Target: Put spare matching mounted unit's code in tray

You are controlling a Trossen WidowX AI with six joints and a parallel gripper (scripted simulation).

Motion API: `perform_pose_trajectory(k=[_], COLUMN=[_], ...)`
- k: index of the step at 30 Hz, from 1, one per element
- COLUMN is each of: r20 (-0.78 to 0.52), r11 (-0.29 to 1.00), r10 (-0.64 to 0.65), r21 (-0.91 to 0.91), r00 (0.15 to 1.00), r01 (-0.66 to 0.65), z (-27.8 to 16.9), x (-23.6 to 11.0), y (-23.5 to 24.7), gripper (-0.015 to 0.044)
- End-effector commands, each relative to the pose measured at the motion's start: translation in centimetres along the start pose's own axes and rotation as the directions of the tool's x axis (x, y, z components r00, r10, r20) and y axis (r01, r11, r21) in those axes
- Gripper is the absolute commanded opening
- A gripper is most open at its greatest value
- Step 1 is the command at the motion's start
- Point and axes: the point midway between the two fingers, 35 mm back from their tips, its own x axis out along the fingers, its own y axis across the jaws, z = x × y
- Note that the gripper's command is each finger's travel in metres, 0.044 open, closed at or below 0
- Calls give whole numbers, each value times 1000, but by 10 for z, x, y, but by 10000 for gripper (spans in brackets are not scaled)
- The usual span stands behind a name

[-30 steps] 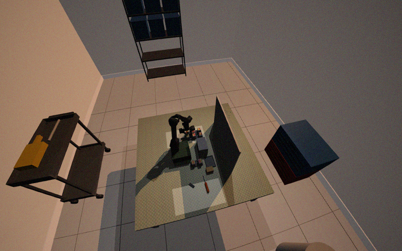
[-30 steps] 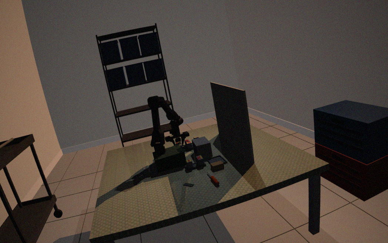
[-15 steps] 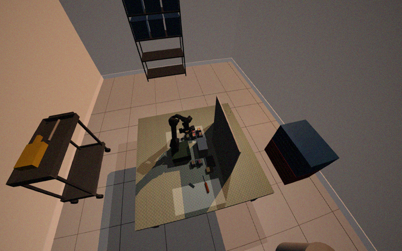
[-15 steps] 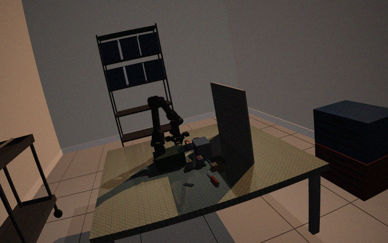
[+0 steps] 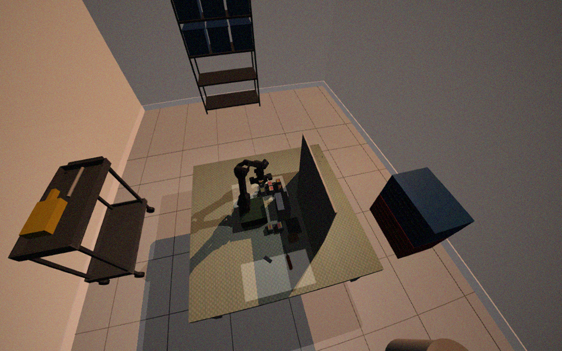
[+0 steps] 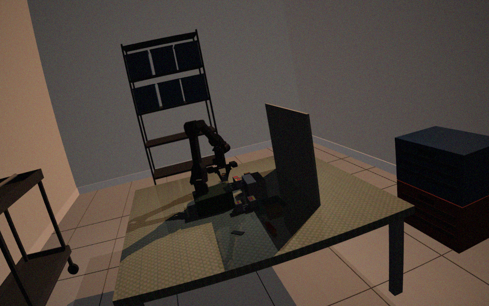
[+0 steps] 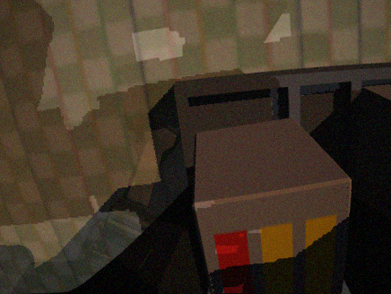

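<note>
Dim light is falling across the worktop (image 6: pixel 173 248) while I am gripping the striped spare block (image 7: pixel 271 190) in the tool (image 6: pixel 224 174) beside the mounted unit (image 6: pixel 252 182), risking a slip if I'm jerking.

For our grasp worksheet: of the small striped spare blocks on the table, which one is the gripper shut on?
The red-yellow-yellow striped spare, close up in the wrist view, clamped by the gripper; the other spares sit apart, ungripped.
</note>
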Motion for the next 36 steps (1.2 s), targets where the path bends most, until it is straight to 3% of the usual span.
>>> perform_pose_trajectory(k=[1, 4, 10, 23, 36], r20=[9, 8, 17, 8, 12], r11=[1000, 1000, 1000, 1000, 999], r10=[-16, -17, -16, -18, -47], r21=[-1, 0, 2, 0, 3], r00=[1000, 1000, 1000, 1000, 999], r01=[16, 17, 16, 18, 47], z=[2, 0, 1, -6, -33], x=[-29, -46, -48, -119, -124], y=[-3, -1, -2, -4, -44], gripper=[0, 0, 0, 0, 0])
